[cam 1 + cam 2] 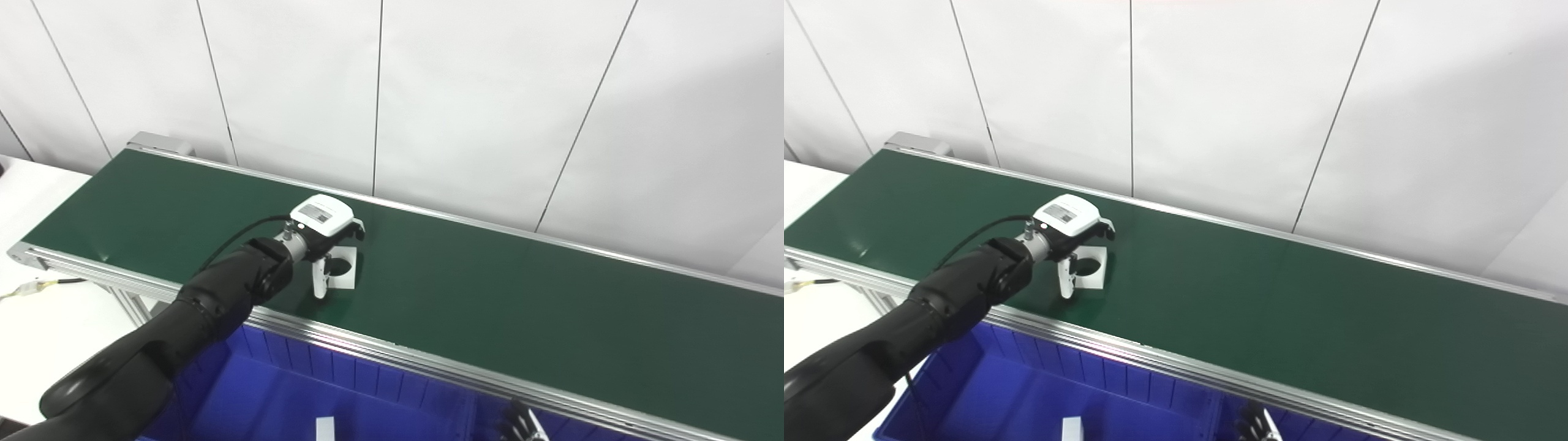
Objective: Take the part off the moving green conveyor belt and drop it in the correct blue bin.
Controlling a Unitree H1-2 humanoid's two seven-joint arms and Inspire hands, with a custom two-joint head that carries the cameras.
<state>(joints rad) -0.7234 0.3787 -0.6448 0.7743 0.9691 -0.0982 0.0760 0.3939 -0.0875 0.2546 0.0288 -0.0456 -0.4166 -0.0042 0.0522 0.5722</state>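
Observation:
A white square part (344,267) with a dark round middle lies flat on the green conveyor belt (490,294). My left hand (324,236) hovers right over it, its white back facing up. The thumb (319,282) points down at the part's near left side and the fingers (357,229) curl over its far edge. The part still rests on the belt, and the fingers stand apart around it. Only the dark fingertips of my right hand (520,425) show at the bottom edge, below the belt.
A blue bin (275,392) with ribbed walls sits below the belt's near rail and holds a small white piece (325,427). An aluminium rail (392,352) edges the belt. A white table (37,306) with a cable is at the left, and white wall panels stand behind.

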